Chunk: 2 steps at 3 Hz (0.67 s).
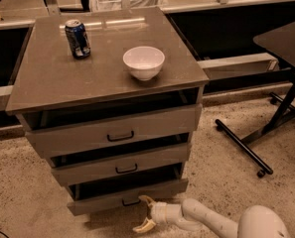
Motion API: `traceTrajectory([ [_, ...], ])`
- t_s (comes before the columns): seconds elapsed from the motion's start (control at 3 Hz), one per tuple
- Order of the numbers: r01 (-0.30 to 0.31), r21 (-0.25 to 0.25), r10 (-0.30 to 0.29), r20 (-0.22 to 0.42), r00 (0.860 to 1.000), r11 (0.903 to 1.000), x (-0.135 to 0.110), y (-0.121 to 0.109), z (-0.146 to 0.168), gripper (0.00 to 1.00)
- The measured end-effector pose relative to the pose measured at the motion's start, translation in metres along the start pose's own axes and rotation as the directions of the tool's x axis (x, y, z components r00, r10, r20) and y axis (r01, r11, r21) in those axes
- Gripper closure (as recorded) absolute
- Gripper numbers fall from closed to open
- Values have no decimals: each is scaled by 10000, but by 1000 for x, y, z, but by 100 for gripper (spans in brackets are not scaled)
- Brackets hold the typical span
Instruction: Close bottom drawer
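Observation:
The grey cabinet has three drawers, all pulled out a little. The bottom drawer (112,197) is the lowest, with a flat grey front and a small black bar handle (131,202). My gripper (144,214) is low at the floor, right in front of that drawer's front, just right of and below the handle. Its two cream fingers are spread apart, the upper fingertip (146,199) close to or touching the drawer front, the lower one (143,227) near the floor. It holds nothing. My white arm (206,221) reaches in from the lower right.
A blue soda can (78,38) and a white bowl (144,62) stand on the cabinet top (47,78). The middle drawer (122,165) and top drawer (117,130) are also ajar. A black table leg with wheeled foot (244,150) stands on the speckled floor at the right.

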<state>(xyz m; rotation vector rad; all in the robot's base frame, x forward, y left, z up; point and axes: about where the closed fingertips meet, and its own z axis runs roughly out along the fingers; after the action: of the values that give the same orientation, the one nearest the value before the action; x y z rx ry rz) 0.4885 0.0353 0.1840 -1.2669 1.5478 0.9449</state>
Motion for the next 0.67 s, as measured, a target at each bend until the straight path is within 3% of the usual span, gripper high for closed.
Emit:
traceTrajectory([
  [0.33, 333, -645, -337, -45, 9994, 9974, -4, 1, 12, 42],
  [0.67, 519, -893, -528, -77, 9986, 9946, -3, -4, 22, 65],
])
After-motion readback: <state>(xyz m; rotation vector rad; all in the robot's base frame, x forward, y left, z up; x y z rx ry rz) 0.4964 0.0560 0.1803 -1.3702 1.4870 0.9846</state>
